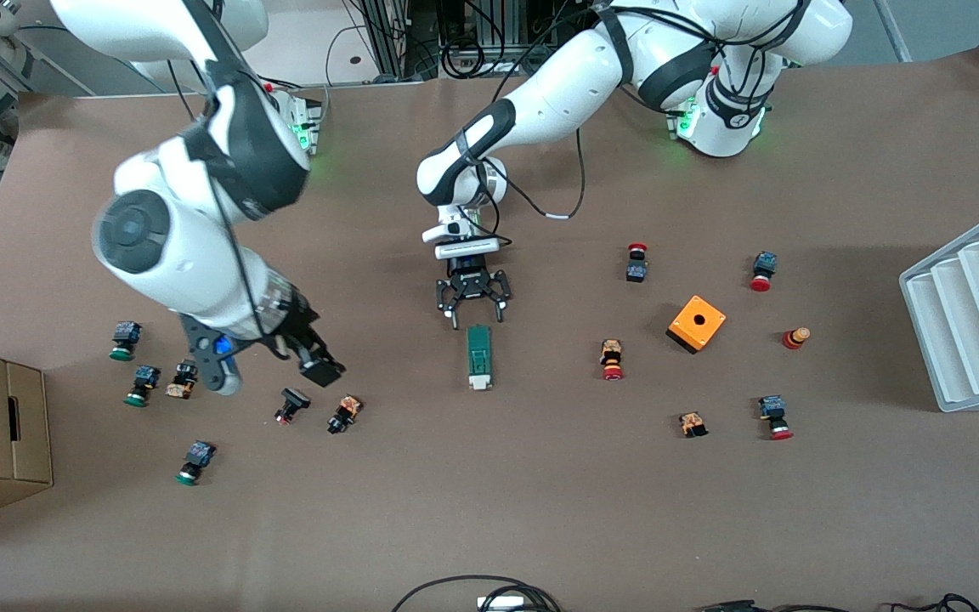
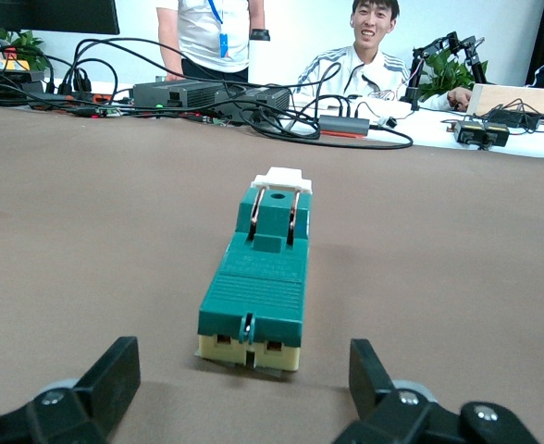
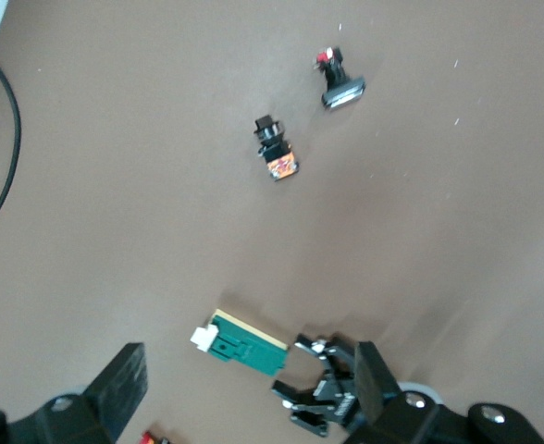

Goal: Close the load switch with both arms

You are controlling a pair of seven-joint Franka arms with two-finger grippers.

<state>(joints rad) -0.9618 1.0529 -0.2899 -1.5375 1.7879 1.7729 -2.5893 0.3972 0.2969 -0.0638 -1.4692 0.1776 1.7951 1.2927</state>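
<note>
Front view shows the load switch (image 1: 478, 358) lying untouched mid-tabletop (image 1: 540, 510), the left hand (image 1: 472, 311) spread open and empty at its robot-side end, the right hand (image 1: 307, 357) open, empty, raised over buttons nearby, so closing seems yet to begin.

It was a robotics lab. Two white arms (image 1: 200, 212) were bolted along one edge of a surface (image 1: 540, 493) covered in brown paper, with cables (image 1: 472, 51) and equipment racks crowding that edge. The left wrist view showed electronics boxes (image 2: 207, 94) and tangled wiring on a bench, a seated man (image 2: 369, 46) smiling, and another small robot arm (image 2: 443, 51) near potted plants.
</note>
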